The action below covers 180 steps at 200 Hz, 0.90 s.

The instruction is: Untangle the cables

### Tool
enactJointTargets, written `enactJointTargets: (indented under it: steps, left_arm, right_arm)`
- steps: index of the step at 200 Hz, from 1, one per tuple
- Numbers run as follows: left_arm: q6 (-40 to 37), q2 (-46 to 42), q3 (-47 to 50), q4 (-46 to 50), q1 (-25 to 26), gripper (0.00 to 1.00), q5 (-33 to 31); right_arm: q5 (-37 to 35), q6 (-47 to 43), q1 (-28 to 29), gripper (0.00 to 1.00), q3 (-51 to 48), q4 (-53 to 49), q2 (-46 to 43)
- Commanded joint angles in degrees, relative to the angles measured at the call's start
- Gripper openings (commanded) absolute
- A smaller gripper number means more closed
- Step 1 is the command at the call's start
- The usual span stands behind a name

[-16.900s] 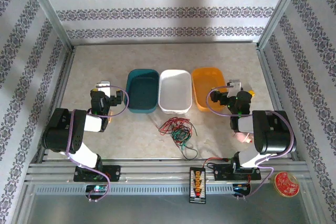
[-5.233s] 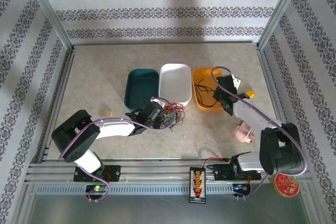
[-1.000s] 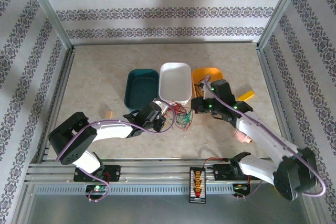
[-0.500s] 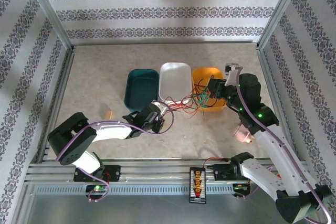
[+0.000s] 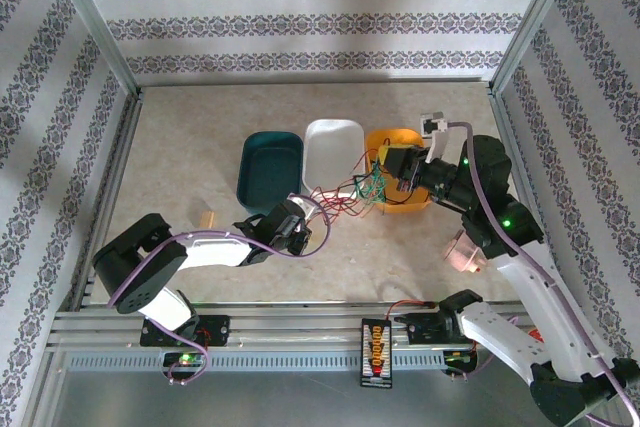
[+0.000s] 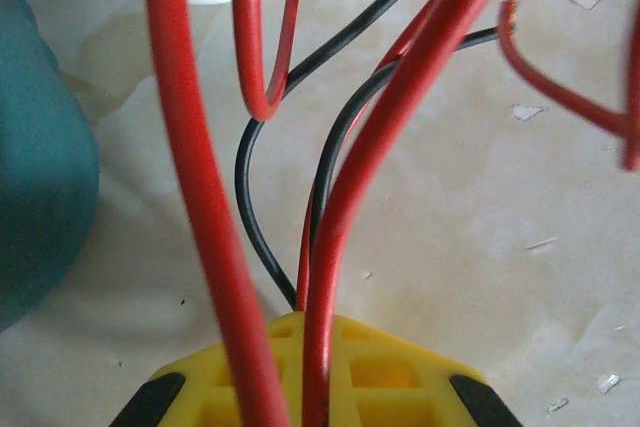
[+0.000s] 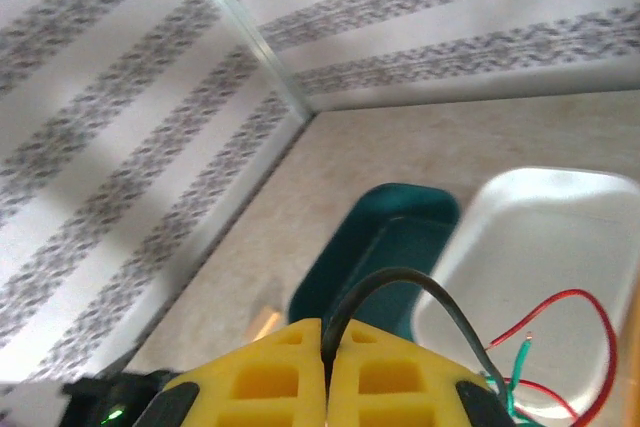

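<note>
While left claw and right claw clamp cables, strands skirt white tray

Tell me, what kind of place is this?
Probably a robot practice booth, not a house. A left arm and a right arm are bolted to a metal rail, patterned walls box in the table, and a teal bin, white bin and orange bin sit near the cables.
</note>
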<state>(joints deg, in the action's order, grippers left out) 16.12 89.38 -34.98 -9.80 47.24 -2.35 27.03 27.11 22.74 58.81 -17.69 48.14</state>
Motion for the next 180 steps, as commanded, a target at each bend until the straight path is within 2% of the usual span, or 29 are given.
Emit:
enactJointTargets:
  steps: [1, 25, 69, 135, 154, 180]
  left_arm:
    - [1.17, 1.29, 1.32, -0.78, 0.22, 0.0, -1.57]
    - [1.11, 1.71, 1.34, -1.01, -0.2, 0.0, -1.6]
    - [0.4, 2.9, 1.56, -0.57, -0.75, 0.0, -2.04]
    - [1.45, 3.69, 2.98, -1.66, -0.75, 0.0, -1.84]
    - [1.77, 3.78, 3.41, -1.86, -0.73, 0.0, -1.78]
    - [2.31, 4.04, 4.05, -2.41, -0.75, 0.0, -1.78]
  right_arm:
    - [4.0, -1.04, 3.51, 0.0, 2.78, 0.05, -2.03]
    - [4.73, -1.93, 6.62, 0.0, 3.95, -1.86, -3.07]
    - [6.42, -3.57, 6.7, 0.0, 10.03, -3.65, -4.13]
    - [9.86, -6.77, 3.56, 0.0, 21.63, -8.52, -3.43]
    - [8.42, -10.53, 2.52, 0.0, 25.65, -12.48, -3.14]
    - [8.8, -10.89, 1.1, 0.0, 27.88, -11.82, -2.84]
